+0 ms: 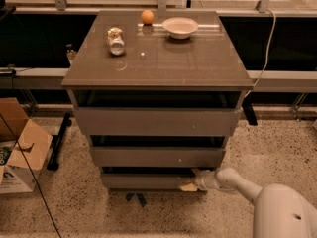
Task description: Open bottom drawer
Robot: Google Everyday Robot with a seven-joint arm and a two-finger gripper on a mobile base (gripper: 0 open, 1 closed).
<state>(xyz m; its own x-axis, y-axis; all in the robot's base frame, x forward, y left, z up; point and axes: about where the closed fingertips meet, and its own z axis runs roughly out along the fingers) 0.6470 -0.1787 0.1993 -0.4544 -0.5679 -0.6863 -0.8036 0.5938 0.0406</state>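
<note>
1. My claw (191, 181) is low and near, at the right end of the slim grey-brown bottom drawer front (148, 181), touching it or just about. Its cream tip sits right at that front's right edge.
2. The claw is partly open and closing, not yet holding the front.
3. My white arm (237, 182) comes in from the near right, low over the speckled terrazzo floor (277, 148).
4. The bottom drawer is the lowest of three in the grey-brown cabinet (158, 63), under the middle grey front (157, 156) and the tall top grey front (157, 122). Only a thin dark gap shows above it.
5. On the glossy cabinet top there is a small orange ball-shaped thing (147, 17) at the far edge, with a shallow white bowl (180, 27) just right of it.
6. A crumpled silver can (116, 39) lies on the far left of the top, well apart from the bowl.
7. An open brown cardboard box (20, 148) sits on the floor left of the cabinet.
</note>
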